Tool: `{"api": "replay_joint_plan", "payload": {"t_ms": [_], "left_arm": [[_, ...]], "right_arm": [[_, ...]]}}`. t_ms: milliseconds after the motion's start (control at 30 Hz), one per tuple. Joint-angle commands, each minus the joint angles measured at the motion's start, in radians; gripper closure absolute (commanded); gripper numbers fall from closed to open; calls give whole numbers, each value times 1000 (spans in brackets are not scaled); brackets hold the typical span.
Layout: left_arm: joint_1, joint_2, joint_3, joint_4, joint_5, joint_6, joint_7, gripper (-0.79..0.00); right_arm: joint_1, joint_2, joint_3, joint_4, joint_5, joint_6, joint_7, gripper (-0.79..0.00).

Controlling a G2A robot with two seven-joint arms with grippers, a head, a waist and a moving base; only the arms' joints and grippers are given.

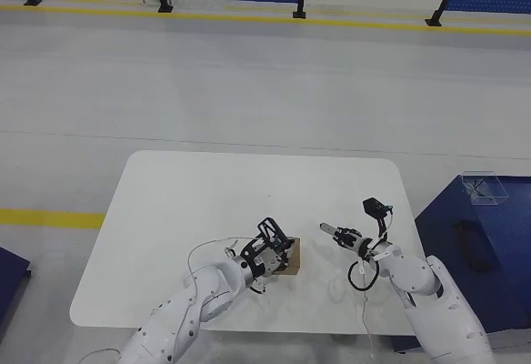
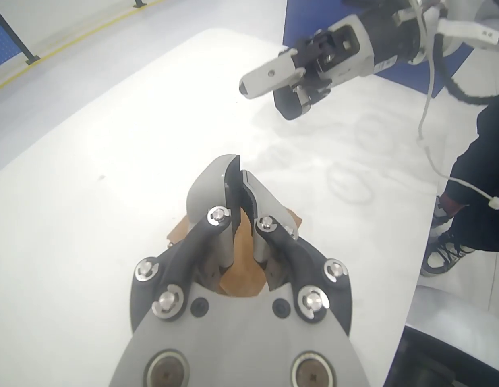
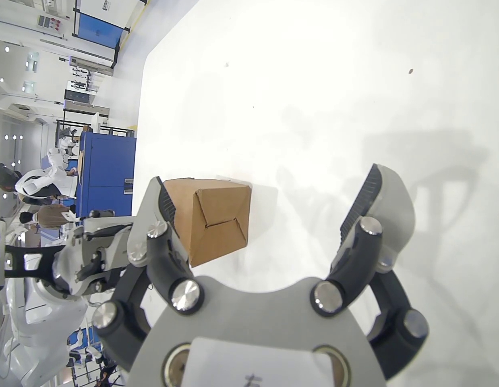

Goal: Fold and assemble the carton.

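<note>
One carton on table, left fingers pressed together over it; right fingers spread nearby

Carton on table, left tool over it, right tool rightward, apart.

Left arm: stretched forward and inward, forearm angled toward the other arm.
Left claw: fingers closed, tips meeting, held nearly level.
Right arm: bent inward at the elbow.
Right claw: fingers spread wide, aimed toward the other claw, apart from it.
</note>
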Motion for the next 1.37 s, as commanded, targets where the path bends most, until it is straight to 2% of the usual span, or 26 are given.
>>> {"api": "replay_joint_plan", "payload": {"t_ms": [0,100,167,333,433,467,500,533,600,733,800,933,1033,1167,1333], "left_arm": [[-16,-8,14,35,-20,-12,-34,0],[-35,-17,12,62,-42,-7,-12,0],[-27,-15,-8,34,-51,-4,45,0],[87,19,-116,-115,8,23,244,0],[161,38,-182,-175,22,26,309,0],[180,42,-200,-187,19,31,318,-733],[180,42,-200,-187,19,31,318,-785],[176,41,-196,-186,21,29,317,-5],[182,42,-202,-189,19,31,319,-41],[180,42,-200,-187,19,31,318,-316],[180,42,-200,-187,19,31,318,-425],[180,42,-200,-187,19,31,318,-623],[180,42,-200,-187,19,31,318,-729],[180,42,-200,-187,19,31,318,-782],[180,42,-200,-187,19,31,318,-785]], "right_arm": [[0,0,0,0,0,0,0,-785],[0,0,0,0,0,0,0,-785],[0,0,0,0,0,0,0,-785],[0,0,0,0,0,0,0,-785],[0,0,0,0,0,0,0,-785],[0,0,0,0,0,0,0,-785],[0,0,0,0,0,0,0,-785],[0,0,0,0,0,0,0,-785],[0,0,0,0,0,0,0,-784],[0,0,0,0,0,0,0,-784],[0,0,0,0,0,0,0,-784],[0,0,0,0,0,0,0,-785],[0,0,0,0,0,0,0,-784],[0,0,0,0,0,0,0,-784],[0,0,0,0,0,0,0,-784]]}}
